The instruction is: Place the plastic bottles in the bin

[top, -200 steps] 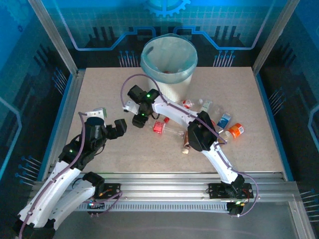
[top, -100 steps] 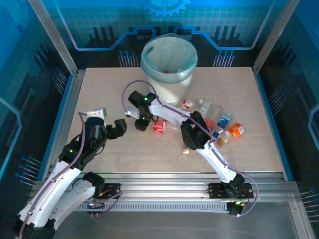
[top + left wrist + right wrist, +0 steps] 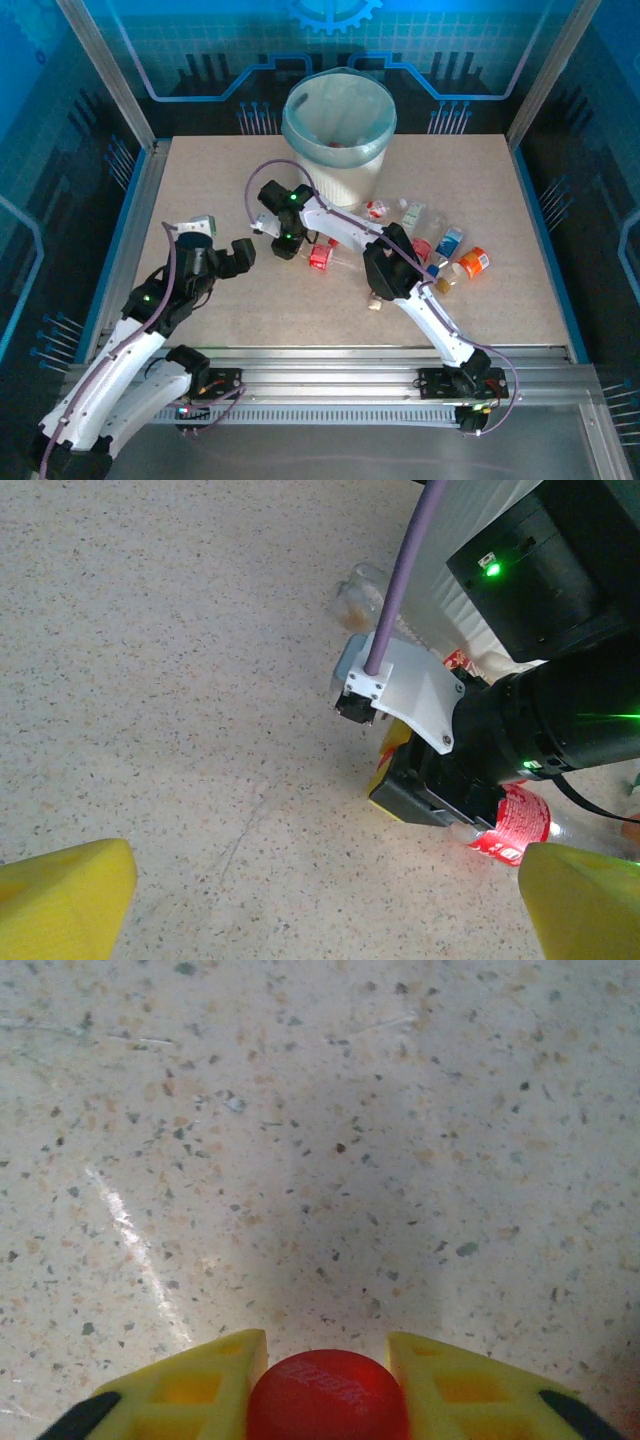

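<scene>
My right gripper (image 3: 286, 240) is down on the table in front of the bin (image 3: 345, 178), a white ribbed wastebasket with a light-blue liner. It is shut on a clear plastic bottle with a red label (image 3: 320, 257). In the right wrist view the bottle's red cap (image 3: 328, 1400) sits squeezed between the yellow fingers (image 3: 205, 1385). The left wrist view shows the same bottle (image 3: 510, 825) sticking out of the right gripper (image 3: 405, 780). My left gripper (image 3: 216, 247) hovers open to the left, nothing between its yellow fingertips (image 3: 60, 895). More plastic bottles (image 3: 449, 241) lie to the right.
Loose bottles lie scattered right of the bin, among them an orange-labelled one (image 3: 473, 262), a clear one (image 3: 412, 212) and a small one (image 3: 375, 300) by the right arm's elbow. Another clear bottle (image 3: 356, 588) lies near the bin's wall. Raised metal rails edge the table (image 3: 200, 180).
The right gripper's fingers have closed on the red-capped bottle. The right arm settled slightly nearer and the bottle shifted with it. The left arm has barely moved.
</scene>
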